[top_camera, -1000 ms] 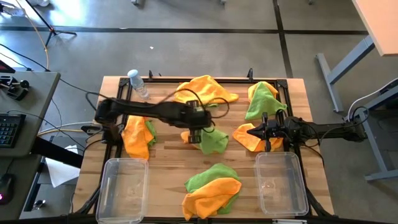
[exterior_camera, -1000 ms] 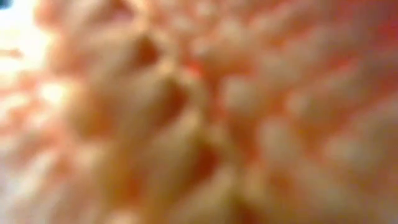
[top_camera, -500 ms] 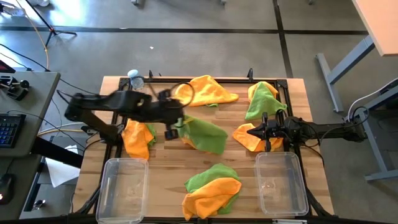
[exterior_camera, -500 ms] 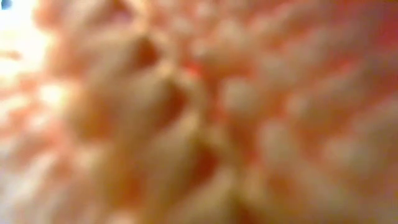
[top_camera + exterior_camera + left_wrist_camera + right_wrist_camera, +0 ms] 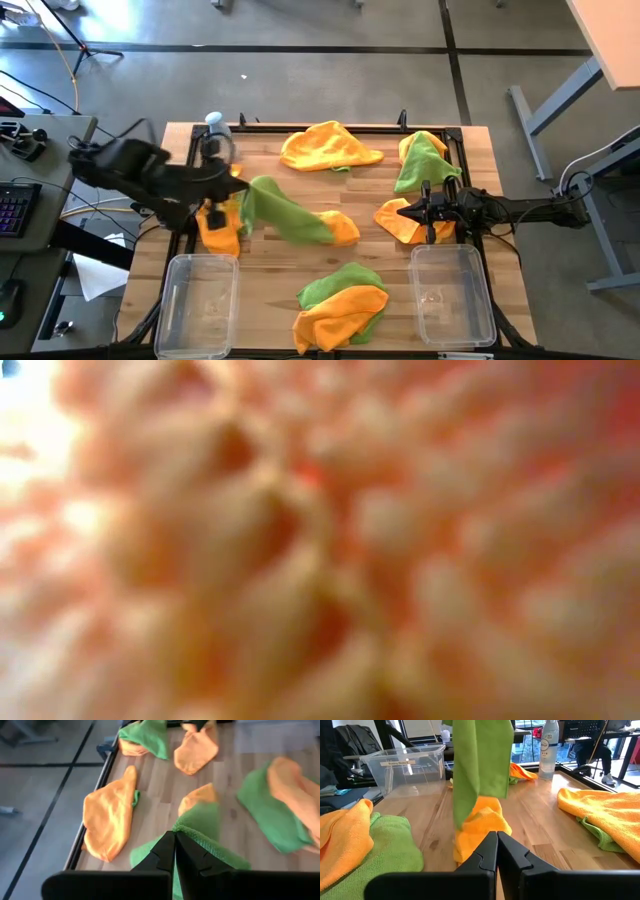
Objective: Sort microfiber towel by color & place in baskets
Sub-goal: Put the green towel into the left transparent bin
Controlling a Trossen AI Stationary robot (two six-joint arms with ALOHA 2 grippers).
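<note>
From above, you have a wooden table on grey concrete, with a desk and keyboard off its left side. A clear water bottle stands at the far left corner, close beside the left arm. The two clear baskets sit at the near edge — the left basket and the right basket, well apart, with a green-and-orange towel pile between them. Your left gripper is clamped on a lime green towel, whose long axis runs from the gripper toward the table's middle, its far end draped on an orange towel. Another orange towel lies bunched just beside the left gripper. At the far edge lies a spread orange towel; a green-and-orange pair sits at the far right. Your right gripper rests closed over an orange towel just beyond the right basket.

The low view is blocked by blurred orange fibres pressed against the lens.

In the left wrist view, the fingers are pinched together on the green cloth's edge.

In the right wrist view, the fingers are closed with nothing between them — the green towel hangs lengthwise ahead, its lower end on the orange one.
</note>
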